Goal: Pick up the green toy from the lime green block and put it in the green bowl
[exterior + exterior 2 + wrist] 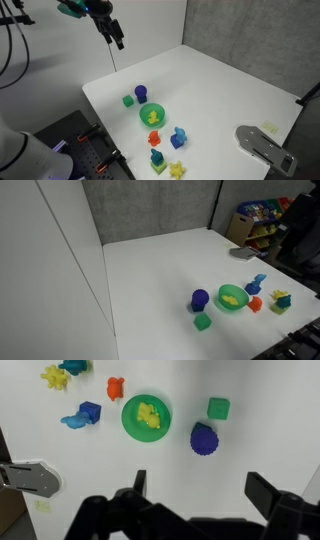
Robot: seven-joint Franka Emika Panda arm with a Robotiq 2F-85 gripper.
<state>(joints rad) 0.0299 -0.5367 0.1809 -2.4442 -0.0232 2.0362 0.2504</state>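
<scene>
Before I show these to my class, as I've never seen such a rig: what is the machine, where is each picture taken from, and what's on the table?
It is one robot arm with a two-fingered gripper at its end. Two pictures come from cameras standing away from the white table. The third comes from a camera on the arm's wrist, looking down past the gripper. The gripper hangs high above the table, open, holding nothing. On the table lie small toys: a green bowl with a yellow piece in it, a green cube, a bumpy purple toy, a blue toy, an orange one and a yellow star. A grey metal object lies off to one side.
</scene>
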